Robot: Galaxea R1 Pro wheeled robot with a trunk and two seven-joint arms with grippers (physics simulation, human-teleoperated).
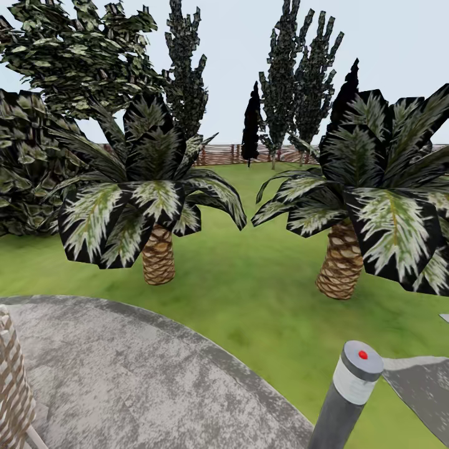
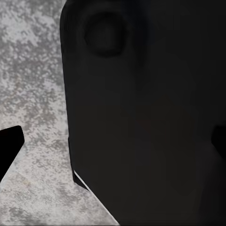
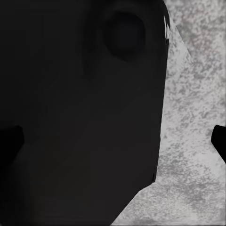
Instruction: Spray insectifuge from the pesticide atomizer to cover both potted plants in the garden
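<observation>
I look out over the garden lawn [image 1: 249,293] from the edge of a grey round patio [image 1: 125,374]. The pesticide atomizer and the potted plants are out of view, and so is any insectifuge. In the left wrist view my left gripper [image 2: 113,146] is open, its dark fingertips [image 2: 10,143] at the frame's sides, with a dark part of my own body close in front and mottled grey patio beyond. In the right wrist view my right gripper [image 3: 113,141] is open too, fingertips [image 3: 9,141] wide apart, facing the same dark body and patio.
Two scaly-trunked palms [image 1: 157,252] [image 1: 340,265] stand on the lawn ahead with a grassy gap between them. A grey bollard lamp [image 1: 349,390] with a red dot rises at lower right beside a pale stepping stone [image 1: 421,383]. A wicker object [image 1: 12,386] is at the left edge. A dark bush [image 1: 25,168] and a slatted fence [image 1: 224,154] lie beyond.
</observation>
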